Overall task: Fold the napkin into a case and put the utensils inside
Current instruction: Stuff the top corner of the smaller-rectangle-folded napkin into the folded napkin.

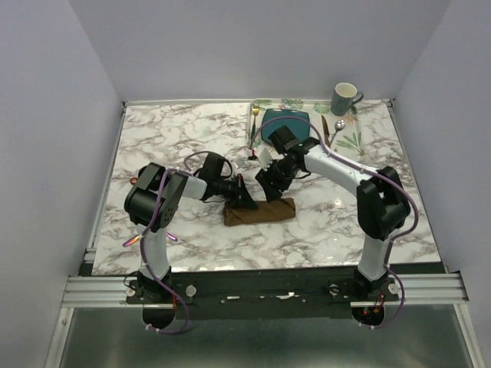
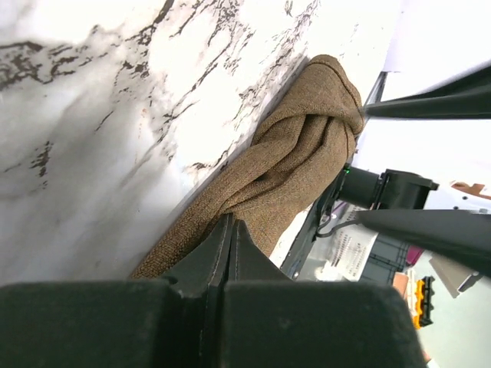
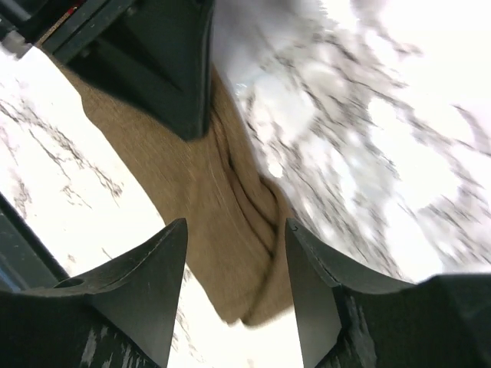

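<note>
Left wrist shows coarse-woven brown napkin (image 2: 295, 153) bunched lengthwise, its end perhaps pinched.

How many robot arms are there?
2. The left arm reaches in from the left, the right arm from the right, both meeting at the brown napkin. None look hidden.

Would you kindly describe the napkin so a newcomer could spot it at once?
On the marble table, look near the centre, slightly toward the front edge. The napkin lies there: a bunched brown cloth strip, unlike the leaf-printed placemat at the far right.
</note>
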Tool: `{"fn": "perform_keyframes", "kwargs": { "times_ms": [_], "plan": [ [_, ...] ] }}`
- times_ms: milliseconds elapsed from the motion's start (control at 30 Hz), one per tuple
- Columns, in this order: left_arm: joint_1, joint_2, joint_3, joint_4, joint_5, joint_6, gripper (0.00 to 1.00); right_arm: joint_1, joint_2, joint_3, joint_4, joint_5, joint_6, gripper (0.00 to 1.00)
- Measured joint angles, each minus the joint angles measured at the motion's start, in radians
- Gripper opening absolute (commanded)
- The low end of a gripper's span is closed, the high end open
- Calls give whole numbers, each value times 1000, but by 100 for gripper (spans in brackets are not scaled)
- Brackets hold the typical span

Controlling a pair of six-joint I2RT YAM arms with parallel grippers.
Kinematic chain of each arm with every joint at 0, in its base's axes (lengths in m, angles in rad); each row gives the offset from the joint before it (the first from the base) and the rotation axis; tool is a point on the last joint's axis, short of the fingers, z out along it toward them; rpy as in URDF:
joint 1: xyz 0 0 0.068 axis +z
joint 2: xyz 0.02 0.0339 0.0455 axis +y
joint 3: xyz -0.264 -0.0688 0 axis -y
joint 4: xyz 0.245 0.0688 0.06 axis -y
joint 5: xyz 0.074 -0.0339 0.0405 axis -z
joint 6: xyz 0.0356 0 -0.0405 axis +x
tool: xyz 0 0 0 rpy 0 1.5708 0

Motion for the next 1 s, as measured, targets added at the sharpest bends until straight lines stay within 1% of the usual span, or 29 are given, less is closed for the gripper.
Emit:
{"fn": "perform_keyframes", "kwargs": {
  "times_ms": [100,200,300,433,500,600,633,700,733,833,867,933,1000],
  "plan": [
    [0,0,9,-21,0,19,0,0,-101,-38,12,71,-1,62],
    [0,0,19,-41,-1,36,0,0,-165,-85,29,136,-4,60],
    [0,0,24,-51,-1,48,0,0,-176,-139,43,188,-14,60],
    [0,0,34,-70,-5,63,0,0,-174,-193,48,217,-20,60],
    [-1,0,37,-75,-5,67,0,0,-164,-205,50,225,-21,58],
    [-1,0,37,-78,-5,72,0,0,-140,-211,72,235,-21,51],
    [-1,0,40,-83,-6,77,0,1,-129,-215,85,241,-21,45],
    [-2,0,46,-92,-7,84,0,4,-117,-225,106,255,-21,40],
    [-2,0,47,-93,-7,86,0,5,-114,-228,112,262,-19,33],
    [-2,0,49,-98,-8,92,0,24,-98,-248,153,307,-24,20],
    [-2,0,50,-98,-8,95,0,32,-98,-259,172,325,-27,19],
    [-2,0,50,-99,-8,100,0,44,-100,-267,185,345,-27,13],
    [-2,-1,50,-99,-7,104,1,58,-104,-277,201,375,-24,12]
  ]
}}
